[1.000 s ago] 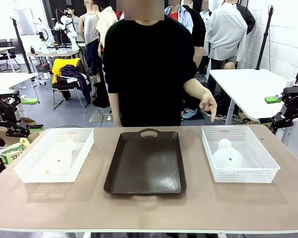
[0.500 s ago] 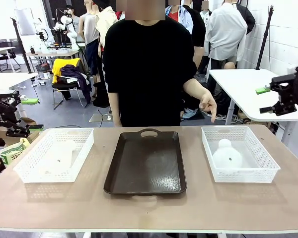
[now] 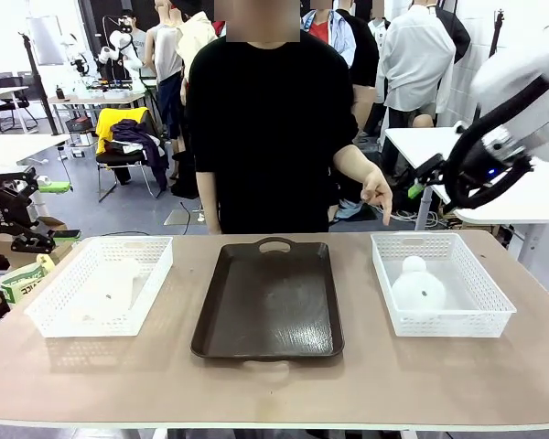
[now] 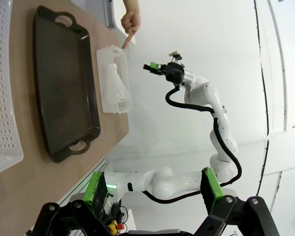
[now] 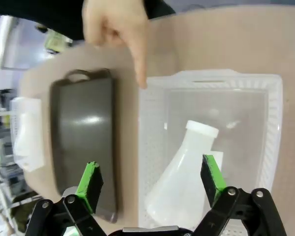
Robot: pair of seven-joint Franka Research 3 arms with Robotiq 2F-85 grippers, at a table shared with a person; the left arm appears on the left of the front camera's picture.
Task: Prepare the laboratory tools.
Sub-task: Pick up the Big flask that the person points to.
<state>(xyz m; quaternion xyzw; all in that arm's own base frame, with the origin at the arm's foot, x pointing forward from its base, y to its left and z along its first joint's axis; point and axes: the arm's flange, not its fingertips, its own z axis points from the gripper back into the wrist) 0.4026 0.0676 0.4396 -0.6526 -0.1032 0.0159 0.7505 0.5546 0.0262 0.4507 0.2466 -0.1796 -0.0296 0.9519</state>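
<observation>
Two flasks, two baskets, one tray (image 3: pixel 267 302). The right flask (image 3: pixel 419 285) lies in the right basket (image 3: pixel 444 327) at three o'clock; the left flask (image 3: pixel 112 285) — faint, probably lying down too — is in the left basket (image 3: pixel 82 327) at nine. Likely light, smooth and slippery: take the neck. Right gripper (image 5: pixel 151 178) and left gripper (image 4: pixel 153 189) — both spread wide, empty.

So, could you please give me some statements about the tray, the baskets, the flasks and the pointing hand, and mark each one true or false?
1. The dark tray holds a flask. False: both flasks lie in white baskets.
2. The person's hand points at the right basket. True.
3. The right flask stands upright. False: it lies on its side.
4. On the right arm, the jaws are open. True.
5. The left flask lies in the left basket. True.
</observation>
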